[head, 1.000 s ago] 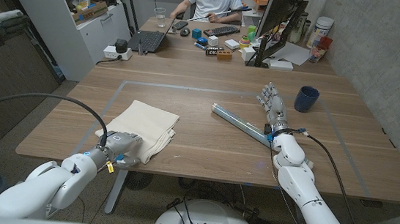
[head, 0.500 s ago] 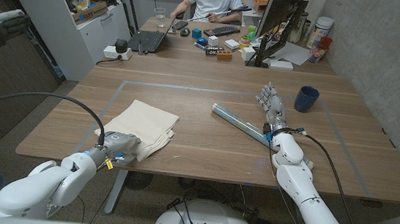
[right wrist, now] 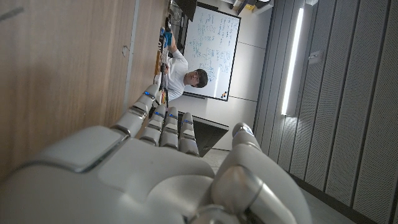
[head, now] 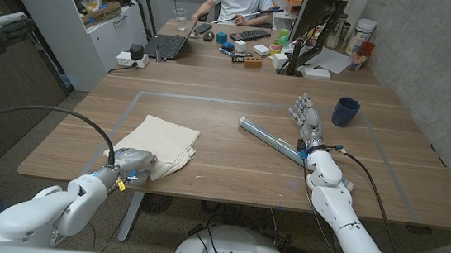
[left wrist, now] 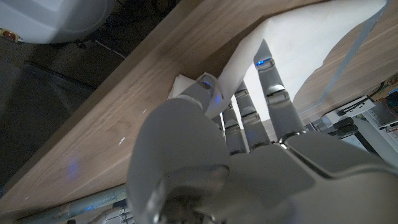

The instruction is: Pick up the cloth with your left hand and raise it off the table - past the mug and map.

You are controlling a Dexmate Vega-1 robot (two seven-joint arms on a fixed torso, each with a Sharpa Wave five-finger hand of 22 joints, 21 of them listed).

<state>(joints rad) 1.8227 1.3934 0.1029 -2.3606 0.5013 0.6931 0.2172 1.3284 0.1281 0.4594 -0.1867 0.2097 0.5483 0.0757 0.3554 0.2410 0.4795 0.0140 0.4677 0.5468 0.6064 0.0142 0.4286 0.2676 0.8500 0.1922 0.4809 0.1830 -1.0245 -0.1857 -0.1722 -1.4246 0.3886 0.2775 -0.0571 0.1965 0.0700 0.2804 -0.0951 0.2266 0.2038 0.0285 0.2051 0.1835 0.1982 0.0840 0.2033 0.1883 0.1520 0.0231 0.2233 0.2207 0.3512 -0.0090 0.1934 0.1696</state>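
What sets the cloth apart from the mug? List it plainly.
The cloth is cream, soft and folded flat, while the mug is dark blue, rigid and upright. The left hand touches the cloth's near corner; nothing touches the mug, though the right hand stands near it. Both sit on the table.

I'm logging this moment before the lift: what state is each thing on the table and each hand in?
cloth: folded, lying on the table, its near corner under the left hand.
left hand: on the cloth's near corner, fingers laid over it; a firm grip cannot be told.
right hand: holding nothing, fingers straight, beside the map.
map: folded into a long strip, lying flat.
mug: upright.
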